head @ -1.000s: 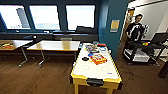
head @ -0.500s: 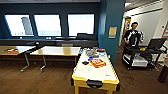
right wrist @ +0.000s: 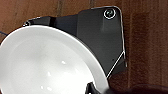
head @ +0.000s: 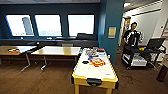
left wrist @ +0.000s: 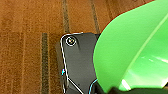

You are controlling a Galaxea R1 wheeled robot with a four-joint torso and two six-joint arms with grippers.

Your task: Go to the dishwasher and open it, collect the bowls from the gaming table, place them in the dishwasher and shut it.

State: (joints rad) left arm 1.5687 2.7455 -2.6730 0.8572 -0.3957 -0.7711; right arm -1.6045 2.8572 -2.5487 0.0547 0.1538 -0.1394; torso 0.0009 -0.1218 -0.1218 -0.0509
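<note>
Ahead of the robot stands the gaming table (head: 95, 75), its tabletop pale. Left pincer (left wrist: 110, 88) holds a green bowl (left wrist: 130, 50); right pincer (right wrist: 100, 90) holds a white bowl (right wrist: 45, 65).

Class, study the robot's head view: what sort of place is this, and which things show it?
Probably an office break or games room: a yellow-legged gaming table, long work tables under a row of windows, and a person beside an equipment cart.

The gaming table (head: 95, 75) is bright yellow with a white top and black fittings (a red-and-yellow box (head: 96, 61) lies on it). Left wrist view — bright green bowl (left wrist: 132, 50); right wrist view — white bowl (right wrist: 47, 62). Brown striped carpet (left wrist: 25, 50), teal walls (head: 110, 15).
</note>
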